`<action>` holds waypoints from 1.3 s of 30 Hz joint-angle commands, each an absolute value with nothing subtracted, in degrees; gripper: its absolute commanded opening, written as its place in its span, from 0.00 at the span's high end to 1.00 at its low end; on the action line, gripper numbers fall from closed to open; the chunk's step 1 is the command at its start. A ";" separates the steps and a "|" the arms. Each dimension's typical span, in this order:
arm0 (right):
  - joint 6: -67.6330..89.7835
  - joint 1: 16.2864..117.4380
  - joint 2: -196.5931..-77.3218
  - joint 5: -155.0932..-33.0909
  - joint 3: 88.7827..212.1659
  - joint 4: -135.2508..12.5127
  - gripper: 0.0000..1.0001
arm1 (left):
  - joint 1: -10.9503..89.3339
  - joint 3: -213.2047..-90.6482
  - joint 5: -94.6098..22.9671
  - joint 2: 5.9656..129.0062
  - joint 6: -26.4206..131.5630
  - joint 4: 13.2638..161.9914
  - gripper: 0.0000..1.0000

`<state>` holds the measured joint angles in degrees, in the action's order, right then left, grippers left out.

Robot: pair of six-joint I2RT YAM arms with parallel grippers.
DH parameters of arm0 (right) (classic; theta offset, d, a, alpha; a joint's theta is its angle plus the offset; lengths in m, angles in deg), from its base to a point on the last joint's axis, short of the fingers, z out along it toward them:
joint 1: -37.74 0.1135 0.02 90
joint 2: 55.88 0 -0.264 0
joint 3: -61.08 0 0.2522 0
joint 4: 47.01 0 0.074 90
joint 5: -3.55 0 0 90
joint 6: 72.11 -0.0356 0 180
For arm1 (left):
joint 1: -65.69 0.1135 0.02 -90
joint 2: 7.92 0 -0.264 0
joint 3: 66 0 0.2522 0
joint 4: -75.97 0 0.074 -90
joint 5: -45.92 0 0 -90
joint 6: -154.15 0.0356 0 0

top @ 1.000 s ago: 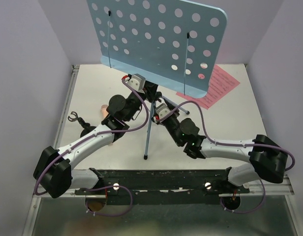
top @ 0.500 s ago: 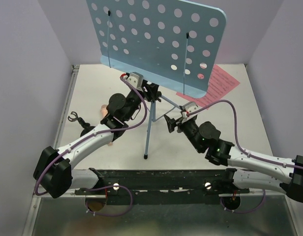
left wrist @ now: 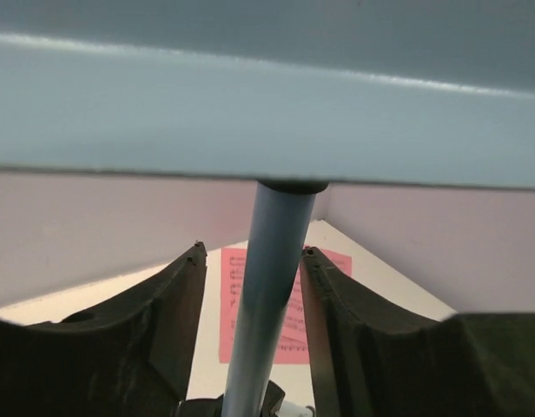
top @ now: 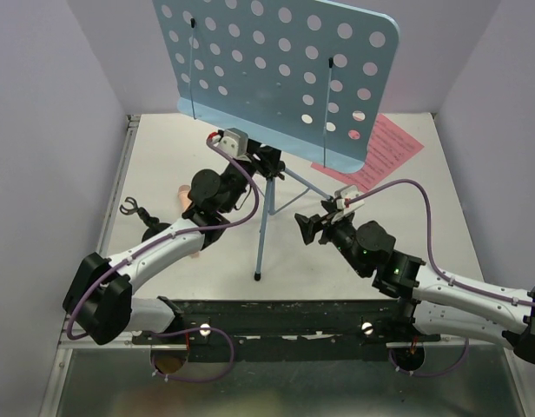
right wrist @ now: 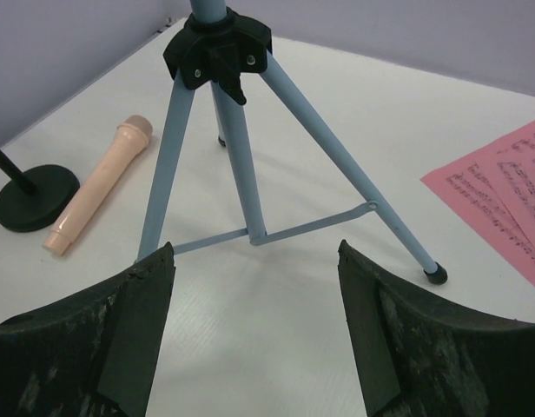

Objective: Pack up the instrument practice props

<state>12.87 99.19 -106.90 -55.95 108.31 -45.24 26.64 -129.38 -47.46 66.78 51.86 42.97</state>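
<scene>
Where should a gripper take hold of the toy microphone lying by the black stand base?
Probably mid-handle on the toy microphone, coming from straight above with the jaws set across its length. It lies flat on the table, long and slim. The black stand base sits close only to its tail end, so the middle leaves room on both sides.

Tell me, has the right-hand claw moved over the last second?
Yes. The right gripper has backed off from the music stand pole, rightward and toward the near edge of the table, jaws open.

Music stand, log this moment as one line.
left gripper: open, straddling music stand pole | right gripper: open, empty, facing tripod legs | microphone: lying on table
</scene>
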 commanded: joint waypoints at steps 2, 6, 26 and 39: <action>10.07 99.43 -106.24 -56.39 107.36 -47.24 0.16 | 26.32 -128.09 -48.21 66.52 51.32 34.18 0.41; 9.80 99.52 -106.41 -56.48 107.45 -47.15 0.16 | 26.32 -130.11 -47.86 67.57 52.37 36.47 0.48; 7.00 99.52 -108.52 -55.96 106.48 -47.24 0.17 | 25.26 -125.91 -50.05 72.23 55.36 39.64 1.00; 5.32 99.52 -109.66 -50.42 101.04 -36.79 0.18 | 24.82 -119.05 -52.52 75.40 52.90 36.38 1.00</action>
